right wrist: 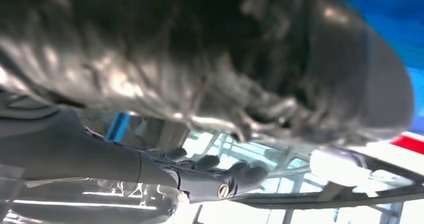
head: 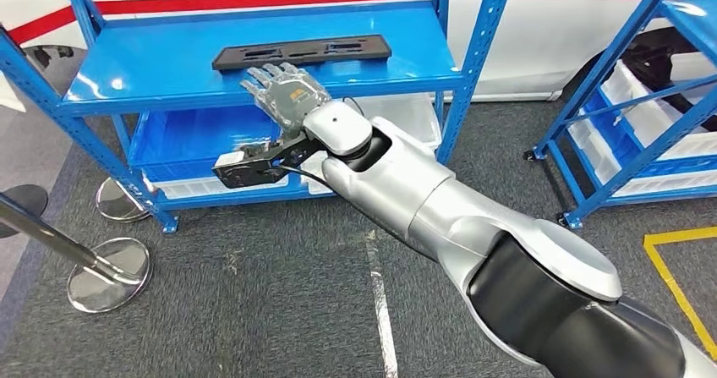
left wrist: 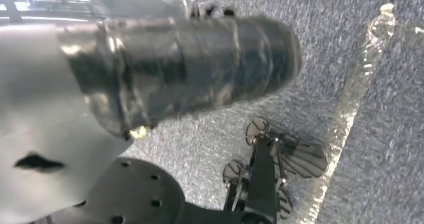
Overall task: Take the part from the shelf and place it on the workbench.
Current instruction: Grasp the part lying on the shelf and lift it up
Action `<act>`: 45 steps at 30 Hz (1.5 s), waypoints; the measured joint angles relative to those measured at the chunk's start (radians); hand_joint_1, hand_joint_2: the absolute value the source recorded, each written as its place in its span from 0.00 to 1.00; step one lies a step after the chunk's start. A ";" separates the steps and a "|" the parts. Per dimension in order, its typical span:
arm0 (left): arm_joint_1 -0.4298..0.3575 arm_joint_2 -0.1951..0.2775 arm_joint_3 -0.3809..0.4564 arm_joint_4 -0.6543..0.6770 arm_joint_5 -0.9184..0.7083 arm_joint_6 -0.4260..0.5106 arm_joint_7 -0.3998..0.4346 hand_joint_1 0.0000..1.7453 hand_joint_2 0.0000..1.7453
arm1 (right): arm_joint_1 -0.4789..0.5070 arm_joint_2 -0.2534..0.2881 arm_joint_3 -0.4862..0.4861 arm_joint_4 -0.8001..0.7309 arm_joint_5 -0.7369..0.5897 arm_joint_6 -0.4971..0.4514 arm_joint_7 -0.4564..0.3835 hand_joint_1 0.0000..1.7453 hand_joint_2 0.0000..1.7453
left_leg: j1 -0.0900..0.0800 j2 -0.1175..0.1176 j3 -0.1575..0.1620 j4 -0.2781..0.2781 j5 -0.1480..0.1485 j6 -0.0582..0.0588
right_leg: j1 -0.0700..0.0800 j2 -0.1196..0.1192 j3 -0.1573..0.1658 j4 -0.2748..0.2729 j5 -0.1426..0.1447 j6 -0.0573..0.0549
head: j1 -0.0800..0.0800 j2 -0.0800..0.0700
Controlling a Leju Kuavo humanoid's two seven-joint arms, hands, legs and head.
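Just beyond the fingertips of the robot's right hand (head: 283, 92), a long flat black part (head: 302, 53) lies on the top level of a blue shelf (head: 161, 65). That hand reaches out flat, fingers spread, holding nothing, its fingertips just short of the part's near edge.

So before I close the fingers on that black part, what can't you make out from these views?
- Head view: whether the right hand touches the black part; the fingers overlap its front edge.
- Right wrist view: the part, hidden by the blurred ribbed cover.
- Left wrist view: the part, which is out of the picture.
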 joint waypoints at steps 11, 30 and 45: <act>0.002 -0.002 0.000 0.000 0.000 -0.007 -0.003 0.00 0.00 | 0.000 -0.001 0.000 0.007 0.007 0.029 -0.015 0.00 0.00 | 0.012 -0.028 0.048 -0.002 -0.040 0.013 | -0.021 0.017 -0.101 0.091 0.042 0.026 | 0.009 0.000; -0.002 -0.001 0.000 0.000 -0.010 -0.015 -0.005 0.00 0.00 | 0.004 0.000 0.000 0.011 0.027 0.019 -0.020 0.00 0.00 | -0.003 0.000 -0.006 -0.012 0.017 0.001 | -0.003 0.006 0.023 -0.009 -0.012 -0.003 | -0.004 0.000; 0.002 -0.004 0.000 0.000 -0.012 -0.018 -0.009 0.00 0.00 | 0.012 -0.011 0.000 0.014 0.040 0.017 -0.021 0.00 0.00 | 0.009 -0.003 0.047 0.003 -0.050 -0.009 | -0.015 -0.001 -0.065 0.029 0.038 0.013 | 0.005 0.000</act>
